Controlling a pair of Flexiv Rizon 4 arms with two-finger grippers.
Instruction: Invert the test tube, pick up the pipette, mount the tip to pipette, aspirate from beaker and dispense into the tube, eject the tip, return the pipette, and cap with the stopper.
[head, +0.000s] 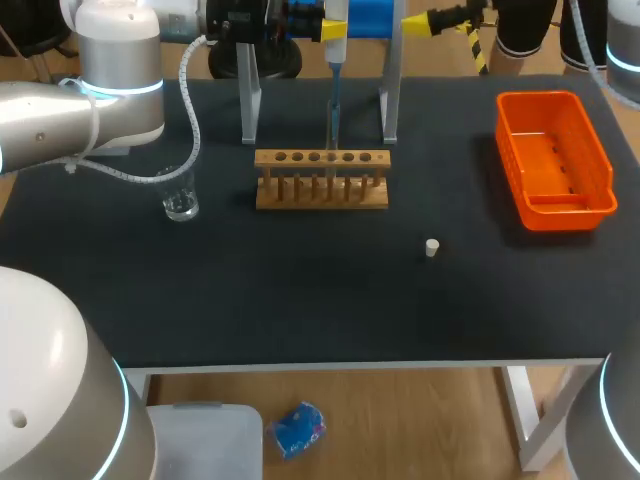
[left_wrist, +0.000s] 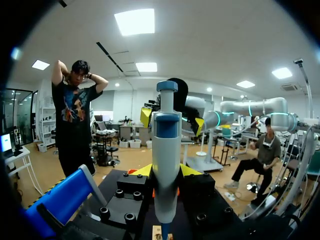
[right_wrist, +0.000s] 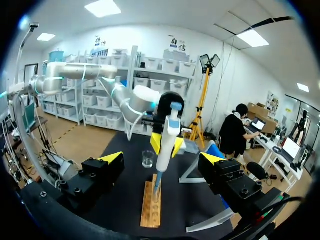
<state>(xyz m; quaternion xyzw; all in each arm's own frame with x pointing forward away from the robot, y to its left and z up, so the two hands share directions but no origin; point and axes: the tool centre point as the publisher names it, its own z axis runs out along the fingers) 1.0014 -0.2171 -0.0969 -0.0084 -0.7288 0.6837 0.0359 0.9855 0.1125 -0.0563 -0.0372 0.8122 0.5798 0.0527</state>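
1. The white-and-blue pipette with a blue plunger (left_wrist: 166, 150) is held upright above the table, behind the middle of the light wooden test-tube rack (head: 320, 180). Its slim lower end points down and reaches the rack's row of holes; whether it enters a tube cannot be told.
2. The left gripper (left_wrist: 166, 172) is clenched on the pipette's body, with one yellow tip pressed against each side.
3. The left arm (head: 110, 90) comes in from the left and is stretched along the table's far edge to the pipette.
4. The right gripper (right_wrist: 161, 159) is released, its yellow-tipped fingers spread wide with nothing gripped. It is aimed along the length of the rack toward the pipette, well apart from both.
5. Of the right arm (head: 612, 420), only grey segments at the right edge and one yellow-tipped finger at the top are seen from the head view.
6. The clear glass beaker (head: 180, 198) stands to the left of the rack, apart from it.
7. The small white stopper (head: 432, 248) lies on the black table top (head: 300, 300), in front of and to the right of the rack.
8. The orange plastic bin (head: 553, 160) is placed at the far right.
9. The blue-topped stand on metal legs (head: 372, 18) is set behind the rack.
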